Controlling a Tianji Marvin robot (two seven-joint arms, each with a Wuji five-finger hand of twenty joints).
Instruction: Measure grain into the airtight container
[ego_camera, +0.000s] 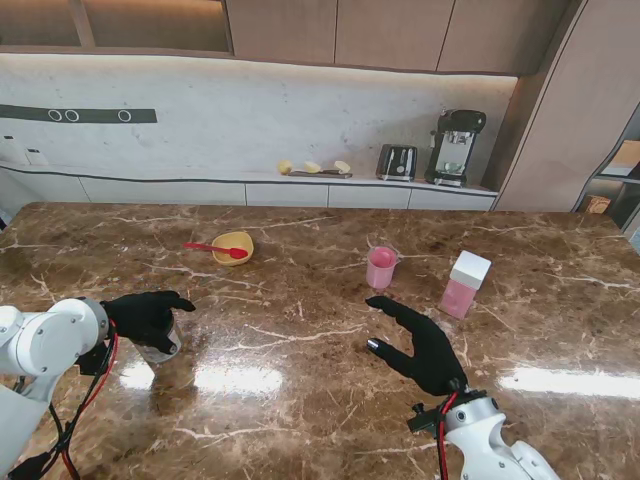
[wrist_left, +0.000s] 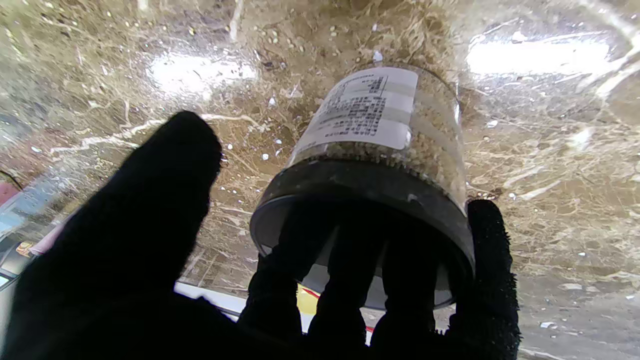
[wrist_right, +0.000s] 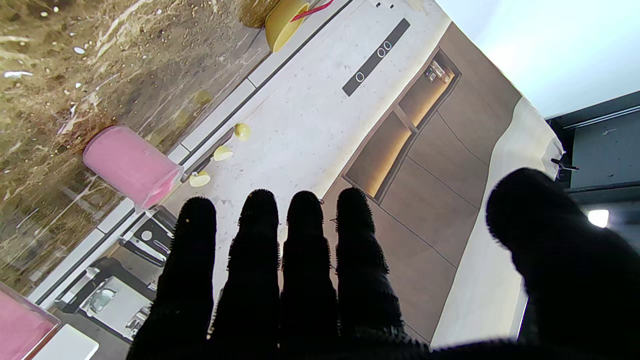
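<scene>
A clear grain jar (ego_camera: 162, 349) with a black lid (wrist_left: 360, 185) and a white label stands on the marble table (ego_camera: 300, 380) at my near left. My left hand (ego_camera: 148, 315) reaches over it; its fingers (wrist_left: 345, 280) lie on the lid while the thumb (wrist_left: 165, 200) stays apart from the jar (wrist_left: 395, 125). A pink measuring cup (ego_camera: 381, 267) stands mid-table, farther from me. To its right is a pink container (ego_camera: 464, 284) with a white lid. My right hand (ego_camera: 420, 345) hovers open, nearer to me than the cup (wrist_right: 127, 162), fingers spread and holding nothing.
A yellow bowl (ego_camera: 232, 247) with a red spoon (ego_camera: 212, 247) sits at the far left-centre of the table. Behind the table runs a counter with a toaster (ego_camera: 396, 161), a coffee machine (ego_camera: 455, 147) and some yellow items.
</scene>
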